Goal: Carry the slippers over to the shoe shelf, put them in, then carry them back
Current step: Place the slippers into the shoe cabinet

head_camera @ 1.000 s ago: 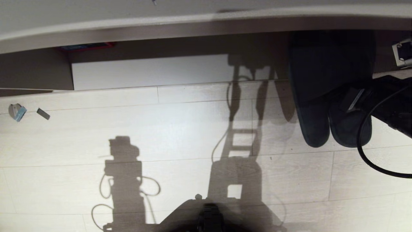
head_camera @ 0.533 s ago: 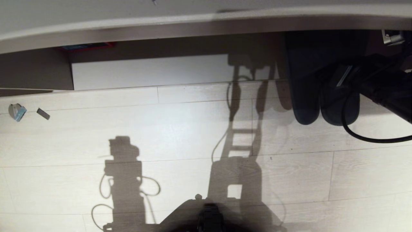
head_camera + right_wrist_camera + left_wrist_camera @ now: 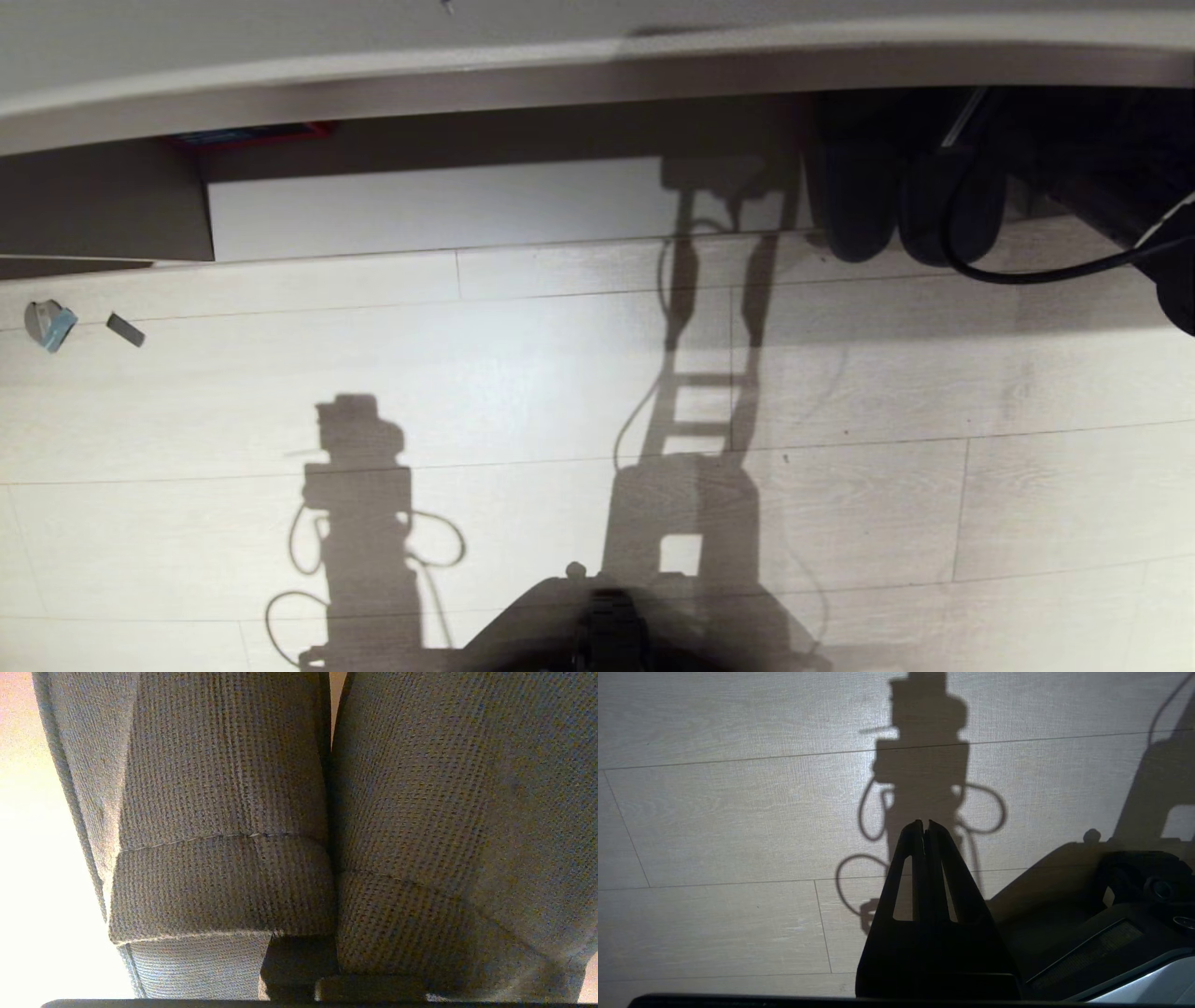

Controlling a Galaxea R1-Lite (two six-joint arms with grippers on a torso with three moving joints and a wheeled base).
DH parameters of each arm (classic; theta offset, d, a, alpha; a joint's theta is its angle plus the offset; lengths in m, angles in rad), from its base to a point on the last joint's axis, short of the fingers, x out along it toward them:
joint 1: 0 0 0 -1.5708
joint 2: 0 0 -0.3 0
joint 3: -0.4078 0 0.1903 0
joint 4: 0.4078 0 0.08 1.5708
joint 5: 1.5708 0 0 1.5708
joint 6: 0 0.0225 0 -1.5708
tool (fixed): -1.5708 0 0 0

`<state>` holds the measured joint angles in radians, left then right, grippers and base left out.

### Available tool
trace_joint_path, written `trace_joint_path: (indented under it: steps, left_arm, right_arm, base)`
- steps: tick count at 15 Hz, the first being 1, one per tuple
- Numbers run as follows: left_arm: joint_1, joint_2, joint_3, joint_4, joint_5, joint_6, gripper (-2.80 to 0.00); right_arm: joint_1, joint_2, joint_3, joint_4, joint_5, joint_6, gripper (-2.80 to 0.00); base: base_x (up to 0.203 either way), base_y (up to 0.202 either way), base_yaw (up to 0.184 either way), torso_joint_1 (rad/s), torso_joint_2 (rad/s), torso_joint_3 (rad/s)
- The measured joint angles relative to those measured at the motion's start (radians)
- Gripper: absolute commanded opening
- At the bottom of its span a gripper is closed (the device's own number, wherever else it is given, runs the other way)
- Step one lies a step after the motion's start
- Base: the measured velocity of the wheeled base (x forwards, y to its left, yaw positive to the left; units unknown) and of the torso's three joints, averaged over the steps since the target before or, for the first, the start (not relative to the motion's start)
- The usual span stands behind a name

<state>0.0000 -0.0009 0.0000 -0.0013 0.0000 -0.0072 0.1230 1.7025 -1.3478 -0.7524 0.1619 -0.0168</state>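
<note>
From the head we look steeply down at the plank floor [image 3: 523, 373] and the low shelf front. Our left wrist camera looks past its tool [image 3: 924, 826] at the same floor, sharing the robot's shadow [image 3: 359, 485]. Our right wrist camera sits very close against the slippers [image 3: 233, 812].

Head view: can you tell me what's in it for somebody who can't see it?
The slippers, a dark pair side by side, reach under the long desk-top at upper right, with the right arm and its black cable beside them. Pale wood floor fills the rest, crossed by the robot's shadows. A pale-bottomed open shelf sits to the left.
</note>
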Motion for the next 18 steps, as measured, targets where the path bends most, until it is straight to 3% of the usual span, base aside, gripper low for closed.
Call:
trace_joint_path:
  steps: [4,10,11,18]
  left_arm:
    - [0.0,0.0,0.0,0.0,0.0,0.0,-2.8]
    - [0.0,0.0,0.0,0.0,0.0,0.0,-2.8]
    - [0.0,0.0,0.0,0.0,0.0,0.0,-2.8]
    - [0.0,0.0,0.0,0.0,0.0,0.0,-2.8]
  right_arm:
    - [0.001,0.087,-0.208,0.087,0.0,0.017,-2.8]
    - [0.001,0.156,-0.28,0.102,-0.018,0.023,-2.8]
    - [0.001,0.162,-0.281,0.094,-0.018,0.023,0.0]
    - [0.001,0.186,-0.295,0.082,-0.017,0.021,0.0]
  base:
    - [0.0,0.0,0.0,0.0,0.0,0.0]
    - [0.0,0.0,0.0,0.0,0.0,0.0]
    - [0.0,0.0,0.0,0.0,0.0,0.0]
    - [0.0,0.0,0.0,0.0,0.0,0.0]
